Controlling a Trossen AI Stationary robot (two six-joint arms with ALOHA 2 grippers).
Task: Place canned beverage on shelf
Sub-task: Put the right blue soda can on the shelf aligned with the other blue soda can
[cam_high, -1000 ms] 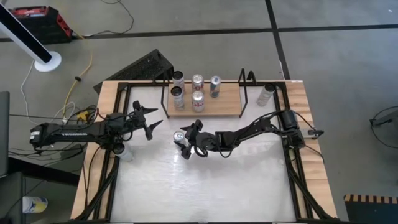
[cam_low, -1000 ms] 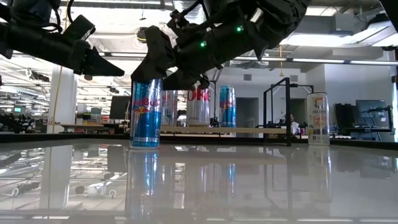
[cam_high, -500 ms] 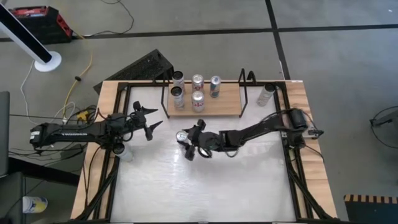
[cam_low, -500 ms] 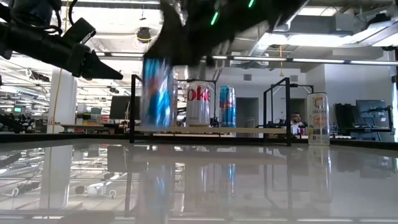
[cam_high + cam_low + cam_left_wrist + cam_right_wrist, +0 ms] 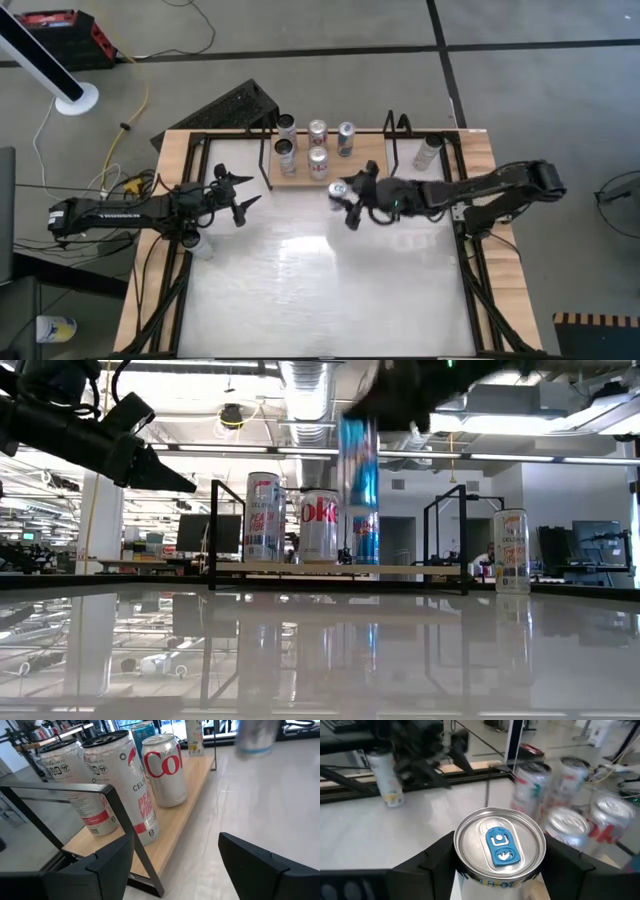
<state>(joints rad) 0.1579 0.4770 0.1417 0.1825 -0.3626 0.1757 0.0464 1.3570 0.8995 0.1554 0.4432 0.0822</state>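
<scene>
I work at a white worktop (image 5: 320, 290) edged in wood, with the shelf (image 5: 372, 165) set along its far edge, a light board in a black wire frame. Five cans stand on the shelf: two pale seltzer cans (image 5: 125, 795), two Diet Coke cans (image 5: 320, 525) and a blue Red Bull can (image 5: 365, 540) behind. The right half of the board lies bare but for that Red Bull can.

My right gripper (image 5: 350, 205) hangs just in front of the shelf's front edge, near its middle, clamped on the task's own blue-and-silver Red Bull can (image 5: 499, 845). The can is upright, its long axis vertical, lifted clear of the worktop; in the low view it floats above the board's level. The bare board lies just beyond and to the right of it, so I judge the coming move a short carry toward the far edge, then a straight lowering. My right arm is far the nearer one.

My left gripper (image 5: 238, 198) waits with jaws spread and nothing between them, near the worktop's left edge, aimed at the shelf's left end.

The held can is smeared in the low and left wrist views, and its lower body shows below my fingers. Another pale can (image 5: 428, 152) stands outside the shelf's right end, and one more (image 5: 198, 243) by the left edge, its label unreadable.
</scene>
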